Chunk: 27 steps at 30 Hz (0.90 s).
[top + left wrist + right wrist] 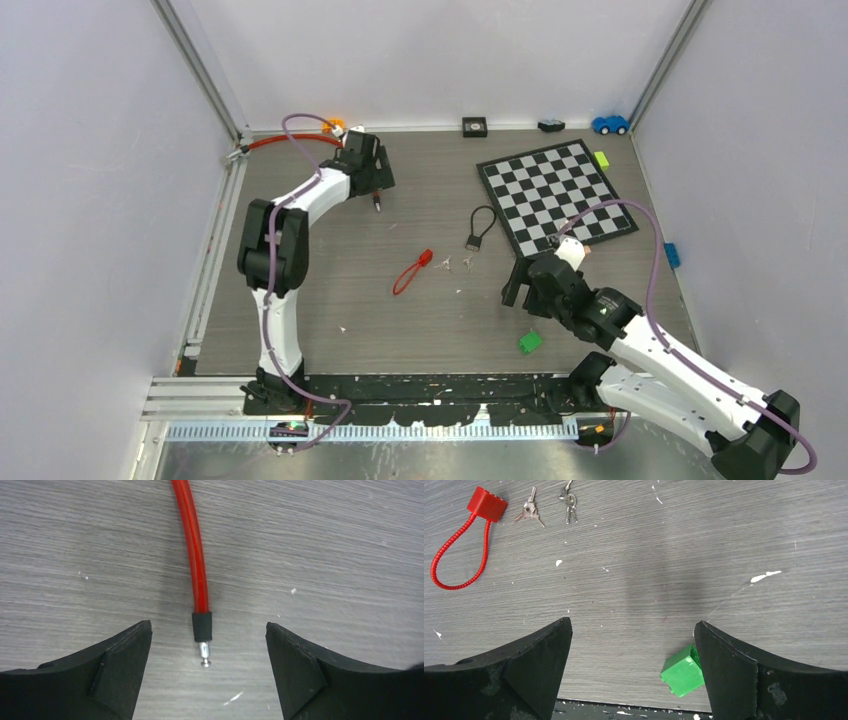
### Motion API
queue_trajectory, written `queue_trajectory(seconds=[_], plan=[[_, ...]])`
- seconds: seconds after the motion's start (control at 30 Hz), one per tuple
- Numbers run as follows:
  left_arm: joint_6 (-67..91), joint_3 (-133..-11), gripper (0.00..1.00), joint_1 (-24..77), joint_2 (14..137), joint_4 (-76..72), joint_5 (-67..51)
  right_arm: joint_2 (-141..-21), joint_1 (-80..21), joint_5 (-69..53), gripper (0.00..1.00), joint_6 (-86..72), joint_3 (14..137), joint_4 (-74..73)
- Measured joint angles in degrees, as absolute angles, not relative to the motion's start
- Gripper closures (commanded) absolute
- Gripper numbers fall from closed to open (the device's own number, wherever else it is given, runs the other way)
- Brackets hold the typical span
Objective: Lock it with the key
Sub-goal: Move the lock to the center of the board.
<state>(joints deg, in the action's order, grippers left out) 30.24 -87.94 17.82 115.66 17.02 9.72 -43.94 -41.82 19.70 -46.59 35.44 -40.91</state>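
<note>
Left gripper [208, 626] wide open over a red cable [194, 550] with a pinned end, right gripper [633, 624] wide open, apart from red cable padlock [485, 503], two key bunches [529, 511] just beside the padlock's body

A small green plastic block [681, 675] lies just beside the right finger of the right gripper [633, 626] (touching or not, I cannot tell). Past that gripper, toward the far wall, a black-and-white chequered board [555, 195] lies flat, with a lime block [601, 159] at its far corner. A blue toy car [610, 124] sits farther off.
</note>
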Motion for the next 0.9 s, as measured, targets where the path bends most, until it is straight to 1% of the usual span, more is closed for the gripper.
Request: queue_trajectory(seconds=[0.1, 0.27, 0.5, 0.6, 0.67, 0.7, 0.9], plan=[[31.4, -91.6, 0.27, 17.8, 120.2, 18.8, 11.1, -42.3, -41.8, 20.6, 0.04, -48.2, 35.5, -43.0], [32.7, -96.5, 0.50, 17.8, 125.4, 22.2, 13.2, -38.8, -41.8, 23.1, 0.04, -49.8, 35.9, -47.4], [33.1, -102.0, 0.65, 17.8, 129.9, 25.1, 15.0, -36.2, -41.8, 23.2, 0.05, -50.9, 36.1, -49.5], [32.9, -102.9, 0.79, 18.1, 130.3, 26.6, 16.1, -35.1, -41.8, 23.0, 0.05, -51.2, 36.1, -49.8], [32.3, -104.4, 0.94, 18.3, 131.1, 27.6, 16.5, -34.2, -41.8, 22.8, 0.05, -51.2, 36.1, -49.8], [32.1, -104.8, 1.00, 18.3, 131.4, 27.8, 16.5, -33.6, -41.8, 22.7, 0.05, -51.2, 36.1, -49.8], [30.3, -102.7, 1.00, 18.7, 130.5, 25.6, 16.3, -30.8, -41.8, 22.3, 0.06, -51.1, 36.1, -49.8]])
